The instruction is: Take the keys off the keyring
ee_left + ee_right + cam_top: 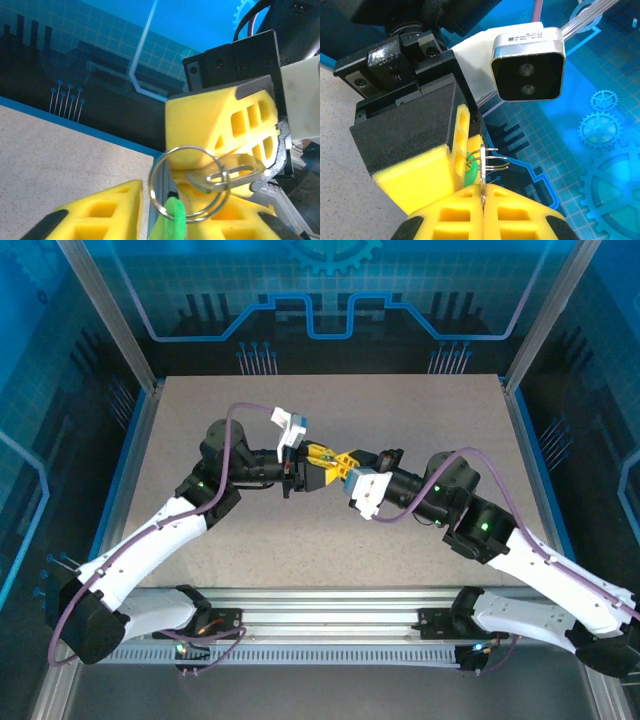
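A speckled grey-beige tabletop (330, 550) sits inside an enclosure of blue translucent panels (330, 290) printed with gear and circuit graphics. Aluminium frame posts (105, 310) run along its left and right edges, and an aluminium rail (330, 630) lies across the near edge at the bottom of the top view. The two arms reach in from the lower corners and meet near the middle of the frame, raised off the surface. They are well apart from the far edge and from both side edges, with bare tabletop on every side of them. The left gripper (323, 469) and the right gripper (342, 462) face each other tip to tip, their yellow fingers almost touching. In the right wrist view the right gripper's fingers are pressed together at the bottom centre, with the thin edge of a silver key (232, 172) pinched in the seam between them. The left wrist view shows the slotted head of that key clamped between the same yellow fingers at centre right. The keyring (151, 186), a double-wound wire loop, is threaded through the key's slot and hangs in the gap between the two grippers, lower centre of the left wrist view. A green tag (173, 220) on the ring sits between the left gripper's fingers, which are parted around it. Behind the ring in the right wrist view, the left wrist camera (527, 65) fills the upper right. The left wrist view shows a corner of the table edge at middle left, with the dark wall beyond.
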`<state>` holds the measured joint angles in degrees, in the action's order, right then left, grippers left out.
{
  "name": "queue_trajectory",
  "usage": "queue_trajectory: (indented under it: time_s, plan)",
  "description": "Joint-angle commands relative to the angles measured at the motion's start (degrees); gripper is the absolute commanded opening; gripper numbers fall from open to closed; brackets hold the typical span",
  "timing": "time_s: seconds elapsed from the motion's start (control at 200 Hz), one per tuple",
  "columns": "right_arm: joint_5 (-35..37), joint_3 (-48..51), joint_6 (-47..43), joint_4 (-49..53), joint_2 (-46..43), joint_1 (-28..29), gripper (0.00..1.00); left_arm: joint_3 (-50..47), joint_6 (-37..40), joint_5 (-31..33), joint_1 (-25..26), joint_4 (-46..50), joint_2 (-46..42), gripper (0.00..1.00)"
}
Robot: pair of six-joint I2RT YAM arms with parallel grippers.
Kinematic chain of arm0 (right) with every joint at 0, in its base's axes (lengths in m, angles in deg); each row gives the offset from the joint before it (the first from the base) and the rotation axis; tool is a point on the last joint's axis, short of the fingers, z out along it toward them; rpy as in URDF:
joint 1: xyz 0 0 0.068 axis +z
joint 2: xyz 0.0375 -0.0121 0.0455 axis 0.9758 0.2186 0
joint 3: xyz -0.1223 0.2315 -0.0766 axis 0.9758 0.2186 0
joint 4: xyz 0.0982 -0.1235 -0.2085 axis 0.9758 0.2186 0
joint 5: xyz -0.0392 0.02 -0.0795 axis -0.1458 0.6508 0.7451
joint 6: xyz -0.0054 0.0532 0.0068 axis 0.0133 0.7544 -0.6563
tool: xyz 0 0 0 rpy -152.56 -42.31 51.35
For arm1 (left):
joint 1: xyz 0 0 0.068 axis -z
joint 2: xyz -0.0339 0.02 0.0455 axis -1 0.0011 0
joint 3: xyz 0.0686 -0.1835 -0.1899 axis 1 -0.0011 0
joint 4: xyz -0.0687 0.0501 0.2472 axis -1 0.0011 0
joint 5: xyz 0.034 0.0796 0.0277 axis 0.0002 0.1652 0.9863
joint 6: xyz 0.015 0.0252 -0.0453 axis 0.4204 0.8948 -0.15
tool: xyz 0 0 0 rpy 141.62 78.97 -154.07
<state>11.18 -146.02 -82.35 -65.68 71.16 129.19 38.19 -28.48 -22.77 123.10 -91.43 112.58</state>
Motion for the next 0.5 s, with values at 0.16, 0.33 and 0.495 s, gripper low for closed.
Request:
queue_trajectory:
  time_s: [0.16,0.33,0.495]
  plan:
    - [-2.8,-0.4,3.2,-0.2,3.0,-1.6,0.0,-1.1,1.6,-4.9,3.0,-4.7,-2.7,0.47]
    - [-3.2,-0.3,4.0,-1.2,3.0,-2.3,0.0,-1.9,3.4,-4.5,3.3,-4.2,-3.8,0.53]
    - [-3.3,-0.3,4.0,-1.1,3.1,-2.4,0.0,-2.5,7.3,-2.6,4.1,-2.5,-5.0,0.58]
